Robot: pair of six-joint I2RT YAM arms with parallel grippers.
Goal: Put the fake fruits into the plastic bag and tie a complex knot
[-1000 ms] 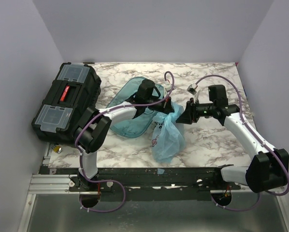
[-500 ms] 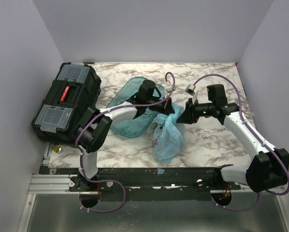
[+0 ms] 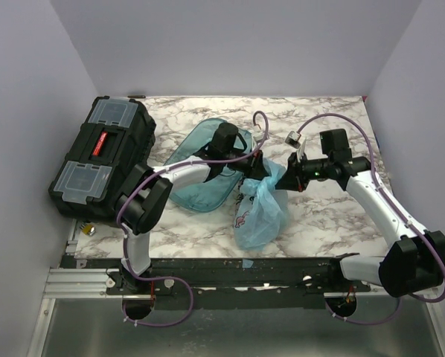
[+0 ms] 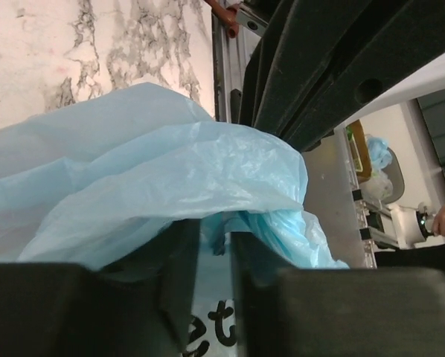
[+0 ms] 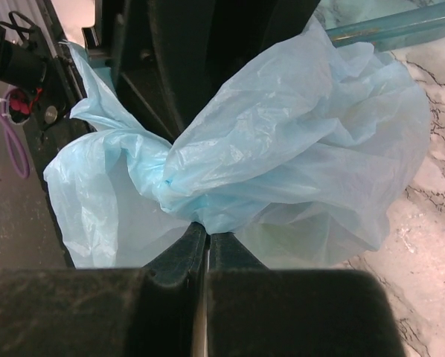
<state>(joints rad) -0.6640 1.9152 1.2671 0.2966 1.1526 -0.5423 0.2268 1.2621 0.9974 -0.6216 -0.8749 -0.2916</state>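
Note:
The light-blue plastic bag (image 3: 260,208) with a pink-and-white print lies on the marble table in front of both grippers, its top lifted. My left gripper (image 3: 255,165) is slightly open around a strip of the bag's top edge (image 4: 219,234), with film draped over its fingers (image 4: 179,275). My right gripper (image 3: 286,176) is shut on the bag's bunched neck (image 5: 205,223). A twisted gather of film (image 5: 170,182) sits just past the right fingertips, with loose tails spreading to both sides. The fake fruits are hidden; only a faint greenish tint (image 5: 282,238) shows through the film.
A rigid clear teal oval tray (image 3: 200,190) lies under the left arm, just left of the bag. A black toolbox (image 3: 103,156) stands at the table's left edge. Purple cables loop above both wrists. Walls close the table on three sides.
My right gripper has shifted slightly right and away from the left one, drawing the bag's neck tighter between them. The bag's body has shifted a little. The left gripper has barely moved.

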